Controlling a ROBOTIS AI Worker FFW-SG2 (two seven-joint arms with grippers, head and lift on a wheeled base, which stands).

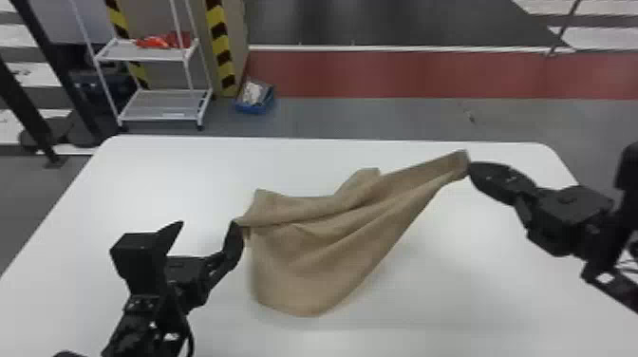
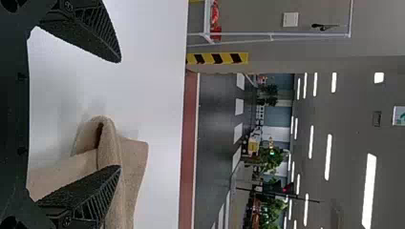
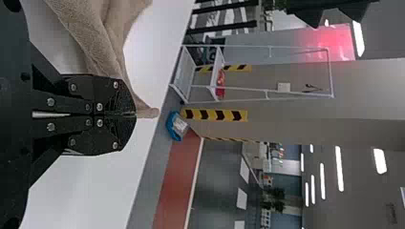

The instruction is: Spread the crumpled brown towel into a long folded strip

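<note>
Our white desk had the brown towel slung across its middle, all diagonal folds. The right gripper had its fingers shut on one corner; the left gripper had its fingers wide, one right at the other end, though we couldn't tell if it touched. Our worry: pull right too soon and the unheld end would just drag and bunch. A tiny corner pinch could've slipped too. The rack and blue bin sat beyond the desk, so mostly the towel's own folds were in our way.
</note>
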